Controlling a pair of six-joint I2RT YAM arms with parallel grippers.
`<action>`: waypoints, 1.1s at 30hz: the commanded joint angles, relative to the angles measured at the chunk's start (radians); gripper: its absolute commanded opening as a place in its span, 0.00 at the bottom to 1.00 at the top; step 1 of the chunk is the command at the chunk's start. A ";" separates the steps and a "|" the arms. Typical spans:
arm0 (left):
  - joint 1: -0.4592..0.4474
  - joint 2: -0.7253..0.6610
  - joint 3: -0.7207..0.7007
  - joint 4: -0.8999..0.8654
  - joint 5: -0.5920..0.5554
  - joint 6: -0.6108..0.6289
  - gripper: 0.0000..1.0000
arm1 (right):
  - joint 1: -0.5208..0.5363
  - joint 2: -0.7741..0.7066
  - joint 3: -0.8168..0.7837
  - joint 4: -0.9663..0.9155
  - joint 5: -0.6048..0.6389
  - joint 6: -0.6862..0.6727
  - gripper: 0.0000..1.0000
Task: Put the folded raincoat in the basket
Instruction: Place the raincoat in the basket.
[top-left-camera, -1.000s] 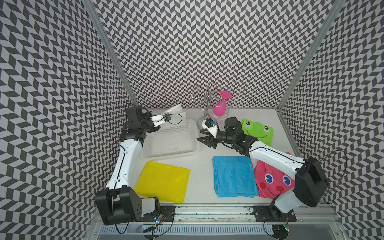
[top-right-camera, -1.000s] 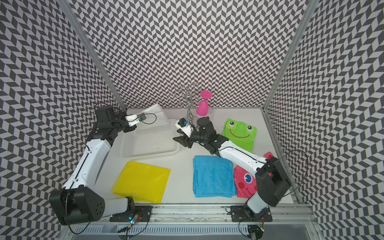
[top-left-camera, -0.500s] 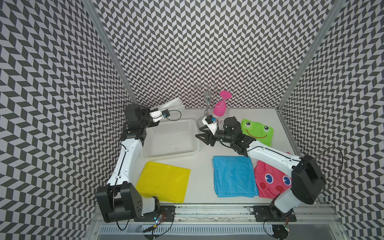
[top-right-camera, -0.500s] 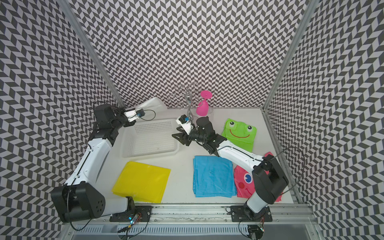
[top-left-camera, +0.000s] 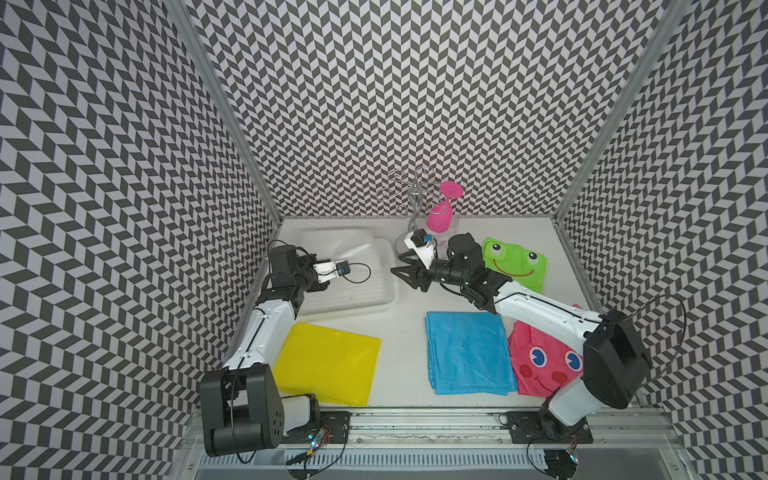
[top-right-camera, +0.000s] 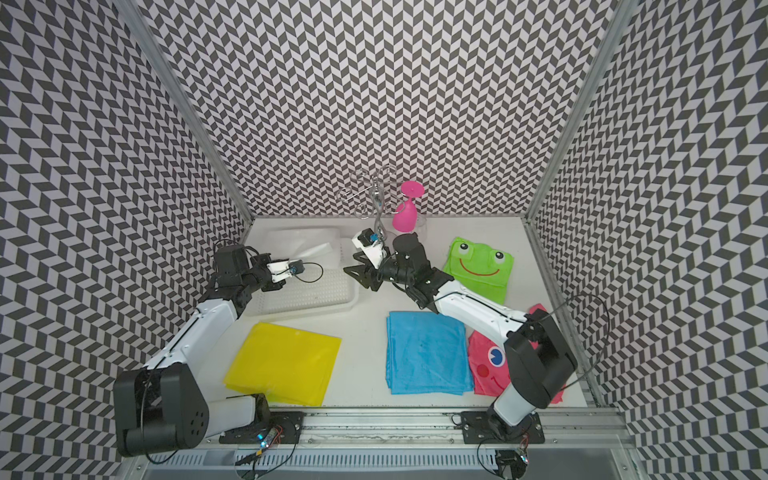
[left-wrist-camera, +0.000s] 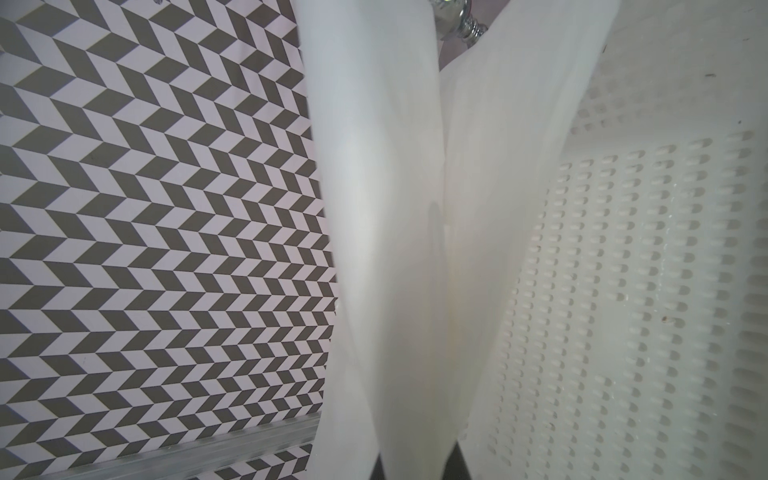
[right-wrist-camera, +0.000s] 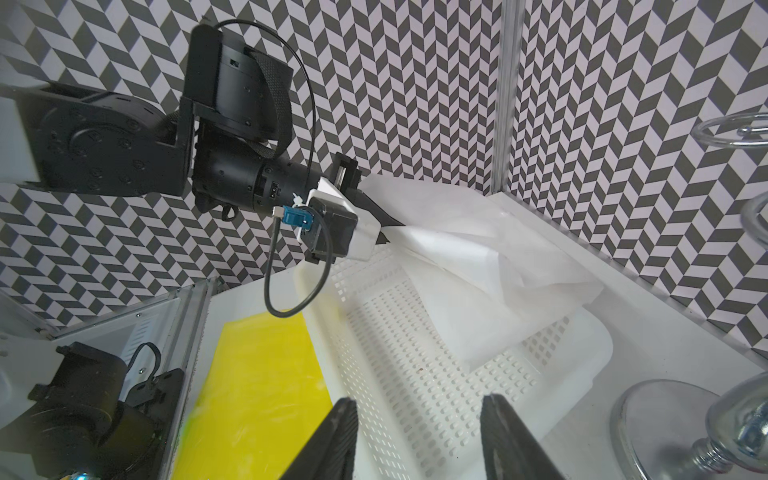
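- Lower now, the left gripper (right-wrist-camera: 390, 226) has dipped toward the basket (right-wrist-camera: 598, 349), and the raincoat (right-wrist-camera: 478, 266) it pinches has sagged with it.
- From that pinch the raincoat trails along the basket's far side, draped partly over the far rim; not fully inside, I'd say.
- Half-spread and empty, the right gripper (right-wrist-camera: 417, 401) hovers at the basket's right end; the left arm is nearer for the drop.

Both top views high, facing down over whole table (top-left-camera: 407, 332), wrist views close, sharing the basket (right-wrist-camera: 415, 374)
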 joint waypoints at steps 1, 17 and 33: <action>-0.005 -0.035 -0.031 -0.014 0.029 -0.030 0.23 | -0.001 0.002 0.021 0.044 0.009 0.011 0.52; -0.005 -0.046 0.053 -0.462 0.098 0.033 0.94 | -0.001 0.023 0.008 0.020 0.009 0.011 0.52; 0.136 0.011 0.259 -0.330 0.355 -0.364 0.98 | 0.072 0.147 0.130 -0.061 0.261 0.164 0.54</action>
